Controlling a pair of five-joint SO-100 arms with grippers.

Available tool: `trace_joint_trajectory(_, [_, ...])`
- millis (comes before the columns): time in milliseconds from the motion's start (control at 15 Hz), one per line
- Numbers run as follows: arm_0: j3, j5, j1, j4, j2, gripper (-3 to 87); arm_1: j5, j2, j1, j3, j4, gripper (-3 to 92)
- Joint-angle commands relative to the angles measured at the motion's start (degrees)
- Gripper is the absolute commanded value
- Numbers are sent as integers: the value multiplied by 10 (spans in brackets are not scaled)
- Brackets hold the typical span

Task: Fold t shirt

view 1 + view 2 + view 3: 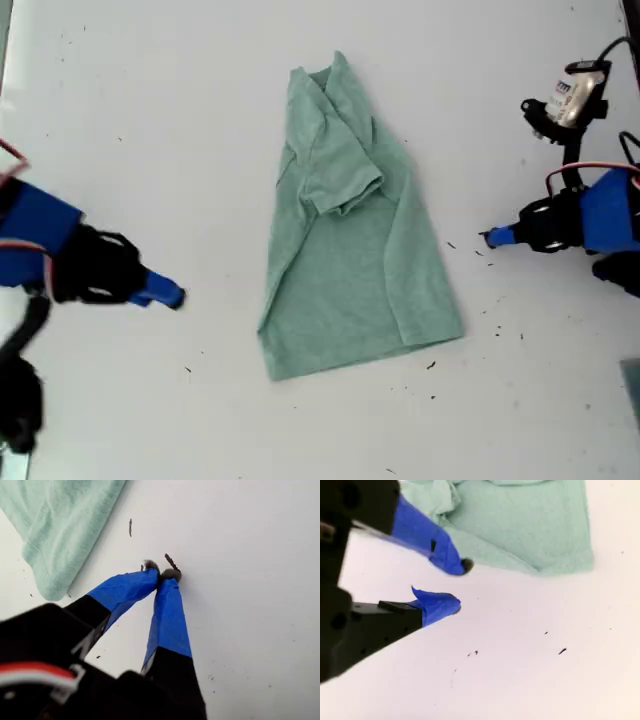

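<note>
1. I saw a plain white table (150,120) filling the whole exterior view.
2. Small dark specks (497,331) lay scattered on it toward the exterior view's lower right.
3. One more dark fleck (187,371) sat toward the lower left.

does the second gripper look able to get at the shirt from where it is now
Probably yes. My second gripper is open, with the t shirt just beyond its tips. Only bare table lies between them, and nothing blocks the way.
</note>
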Motion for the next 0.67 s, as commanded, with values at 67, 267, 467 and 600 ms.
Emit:
trace_joint_trajectory(67, [-247,-5,23,47,-207,278,4,3,7,23,3,24])
trace_joint_trajectory(267, [-276,21,-4,22,-314,283,4,4,4,23,3,24])
trace_joint_trajectory(467, [-332,51,-35,-4,-442,288,5,5,-4,23,3,24])
trace_joint_trajectory(600, [-347,64,-48,-34,-501,289,5,7,-8,23,3,24])
